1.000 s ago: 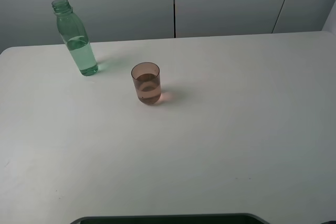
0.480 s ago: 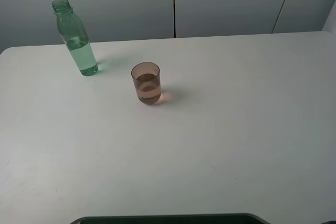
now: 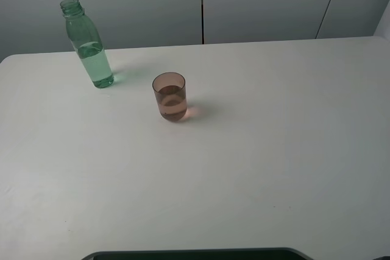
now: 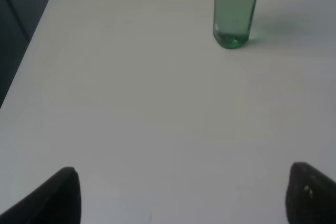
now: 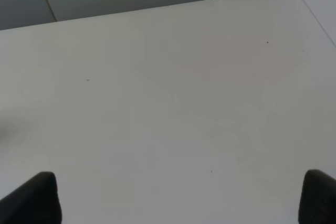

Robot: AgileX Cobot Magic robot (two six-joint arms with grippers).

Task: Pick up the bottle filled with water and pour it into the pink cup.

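The green-tinted bottle (image 3: 87, 45), uncapped and partly filled with water, stands upright at the back left of the white table (image 3: 256, 150). It also shows in the left wrist view (image 4: 234, 11), well ahead of my left gripper (image 4: 184, 198), whose fingers (image 4: 58, 195) stand wide apart with nothing between them. The pink cup (image 3: 169, 96) stands upright to the right of the bottle and nearer the front, with some liquid in it. My right gripper (image 5: 181, 198) is open and empty over bare table. Neither gripper shows in the exterior high view.
A grey panelled wall (image 3: 244, 1) runs behind the table's back edge. A dark edge (image 3: 195, 254) lies along the bottom of the exterior high view. The table's left edge shows in the left wrist view (image 4: 23, 72).
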